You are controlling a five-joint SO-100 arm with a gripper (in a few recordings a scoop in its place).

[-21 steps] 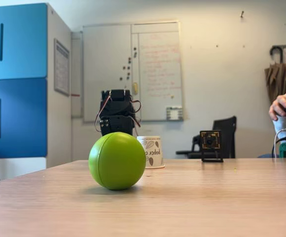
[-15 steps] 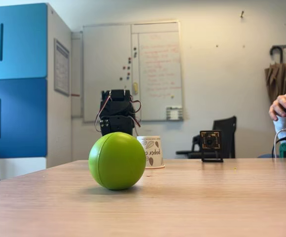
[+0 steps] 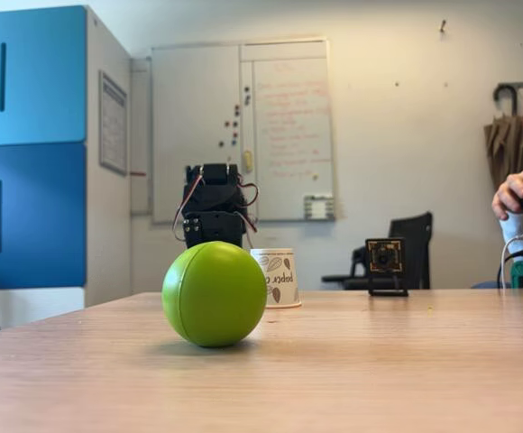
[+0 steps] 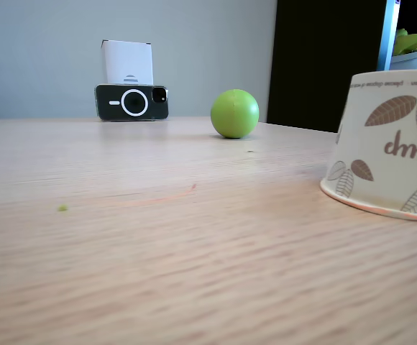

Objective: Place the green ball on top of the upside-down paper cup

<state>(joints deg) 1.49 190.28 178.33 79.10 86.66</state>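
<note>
The green ball rests on the wooden table, close to the camera in a fixed view. Just behind it and to its right stands the upside-down paper cup, white with brown leaf drawings, its top bare. My black arm with red and white wires sits folded behind the ball, apart from it. Its fingers cannot be made out, so open or shut is unclear. In another fixed view the cup is near at the right and the ball lies farther back on the table.
A small black camera on a stand sits at the table's far edge, right of the cup. A phone leans against a white box beyond the ball. A person's hand shows at the right edge.
</note>
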